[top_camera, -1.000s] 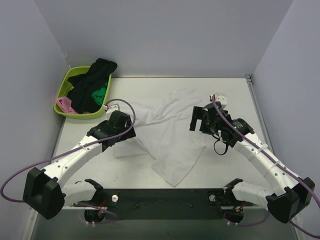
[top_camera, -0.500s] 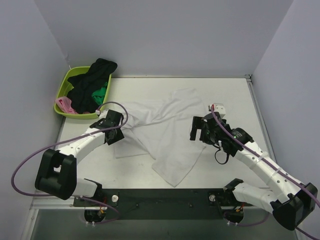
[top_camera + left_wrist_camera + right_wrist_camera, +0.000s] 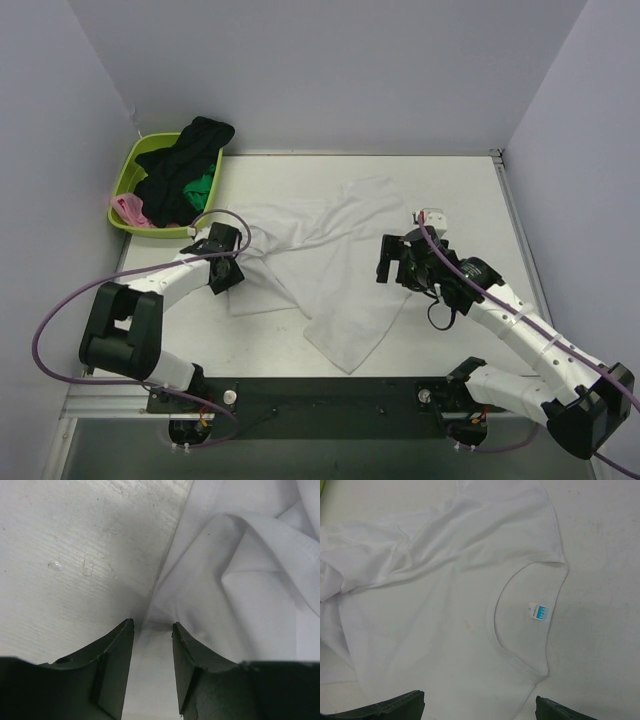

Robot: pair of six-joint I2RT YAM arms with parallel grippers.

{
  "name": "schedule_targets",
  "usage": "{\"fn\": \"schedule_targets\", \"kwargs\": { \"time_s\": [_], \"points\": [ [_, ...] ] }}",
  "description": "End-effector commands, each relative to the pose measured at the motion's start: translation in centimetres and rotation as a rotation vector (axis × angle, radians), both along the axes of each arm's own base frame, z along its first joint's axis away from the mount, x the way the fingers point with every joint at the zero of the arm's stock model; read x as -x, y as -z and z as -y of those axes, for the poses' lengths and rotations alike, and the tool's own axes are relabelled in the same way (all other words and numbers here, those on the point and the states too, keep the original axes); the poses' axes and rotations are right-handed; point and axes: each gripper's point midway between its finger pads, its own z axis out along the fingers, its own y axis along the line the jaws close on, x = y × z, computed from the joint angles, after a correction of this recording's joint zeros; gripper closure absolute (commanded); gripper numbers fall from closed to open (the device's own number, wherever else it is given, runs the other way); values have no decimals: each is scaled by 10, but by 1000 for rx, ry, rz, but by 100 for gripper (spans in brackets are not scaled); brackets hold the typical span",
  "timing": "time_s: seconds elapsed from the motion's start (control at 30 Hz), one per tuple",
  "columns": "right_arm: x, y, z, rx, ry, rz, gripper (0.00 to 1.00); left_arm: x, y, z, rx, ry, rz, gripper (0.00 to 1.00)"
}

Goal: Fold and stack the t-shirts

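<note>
The large white t-shirt (image 3: 330, 260) lies crumpled and spread in the middle of the table. My left gripper (image 3: 228, 262) is low at the shirt's left edge. In the left wrist view (image 3: 151, 625) its jaws stand a little apart, with white cloth (image 3: 250, 580) lying between and ahead of them. My right gripper (image 3: 398, 262) hovers over the shirt's right part, open wide and empty. In the right wrist view (image 3: 480, 712) it is above the collar and its blue tag (image 3: 541, 612). The black t-shirt (image 3: 185, 160), the green one (image 3: 203, 187) and the pink one (image 3: 130, 210) are heaped in the basket.
The lime green basket (image 3: 125, 185) stands at the far left corner against the wall. Grey walls close in the table at the left, back and right. Bare table (image 3: 460, 190) shows at the far right, and in the left wrist view (image 3: 75, 555) left of the shirt.
My left gripper has moved left and down to the shirt's left edge, its arm folding back. My right gripper has shifted slightly down and left over the shirt.
</note>
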Motion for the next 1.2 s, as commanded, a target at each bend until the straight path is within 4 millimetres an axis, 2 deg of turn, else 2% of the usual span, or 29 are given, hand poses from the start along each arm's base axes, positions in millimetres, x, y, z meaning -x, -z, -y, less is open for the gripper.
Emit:
{"fn": "schedule_targets", "kwargs": {
  "time_s": [0.0,0.6,0.67,0.8,0.87,0.97,1.1,1.17],
  "points": [
    [0,3,-3,-3,5,1,8,-12,0,2,39,-16,39,53],
    [4,11,-8,1,-7,-9,8,-18,3,5,60,-19,50,72],
    [4,11,-8,0,-7,-8,8,-18,1,4,61,-21,53,77],
    [4,11,-10,-2,-10,-11,8,-20,-6,5,62,-19,69,80],
    [5,12,-11,3,-14,-13,9,-21,-11,5,66,-18,80,86],
    [5,13,-13,7,-18,-14,8,-22,-20,5,71,-19,98,100],
    [6,14,-14,13,-25,-13,9,-20,-37,6,82,-12,122,100],
    [8,14,-14,18,-30,-13,9,-20,-52,8,88,0,156,100]
  ]
}}
